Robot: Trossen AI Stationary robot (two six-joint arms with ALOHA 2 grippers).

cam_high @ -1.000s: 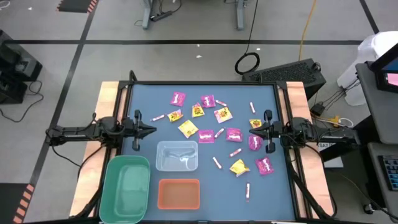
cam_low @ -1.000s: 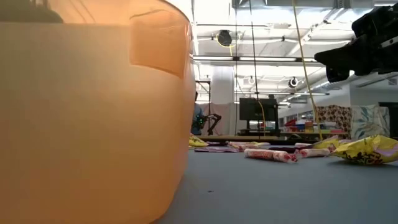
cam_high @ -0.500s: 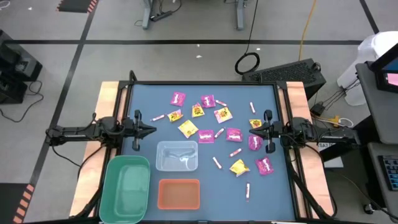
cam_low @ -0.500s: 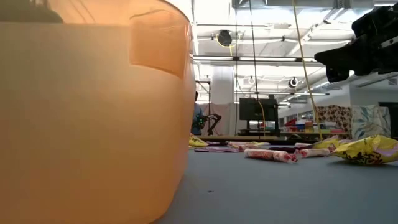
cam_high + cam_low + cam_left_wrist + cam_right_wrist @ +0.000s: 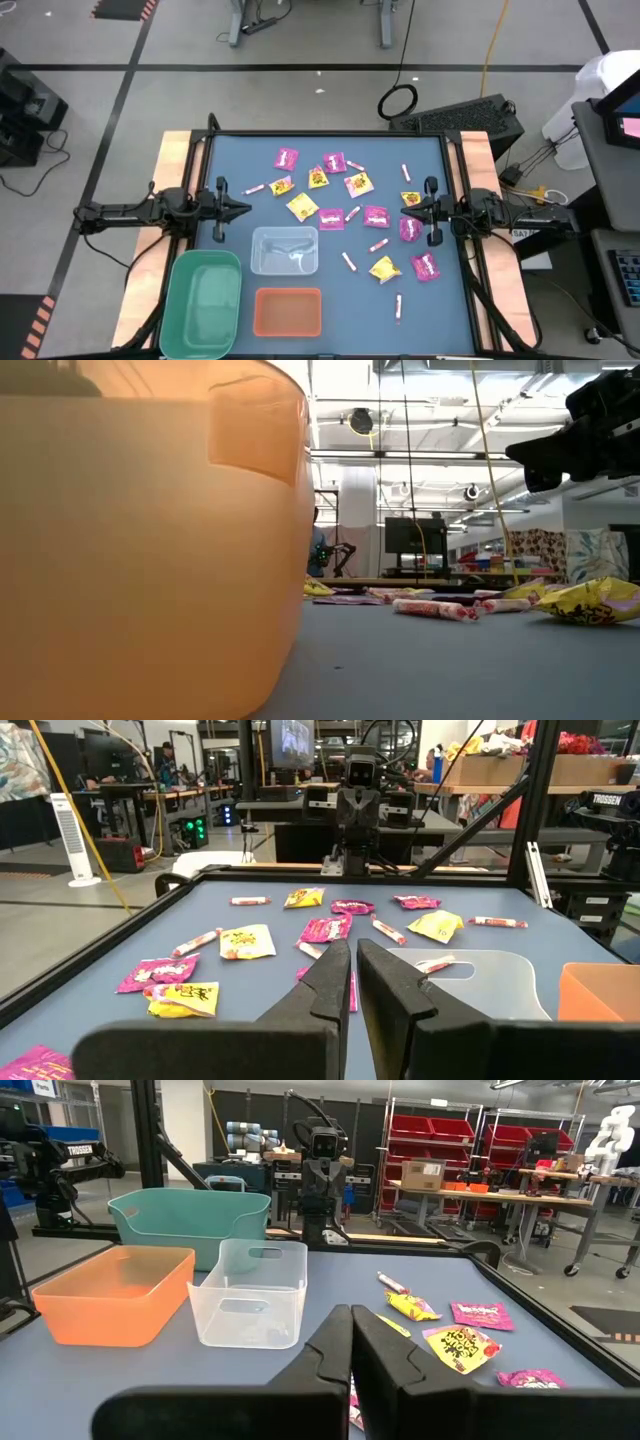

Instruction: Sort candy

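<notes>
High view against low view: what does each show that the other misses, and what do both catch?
Only the high view shows both arms parked at the table's side edges, the left hand and right hand empty, plus the green bin, the clear bin and the whole candy scatter, magenta packets included. Only the low view shows the room behind the table. Both show the orange bin, yellow packets and pink-and-white sticks lying on the blue table.

6 magenta packets [image 5: 287,158], 6 yellow packets [image 5: 302,206], 7 pink-white sticks [image 5: 349,261], 3 bins [image 5: 205,295]
</notes>
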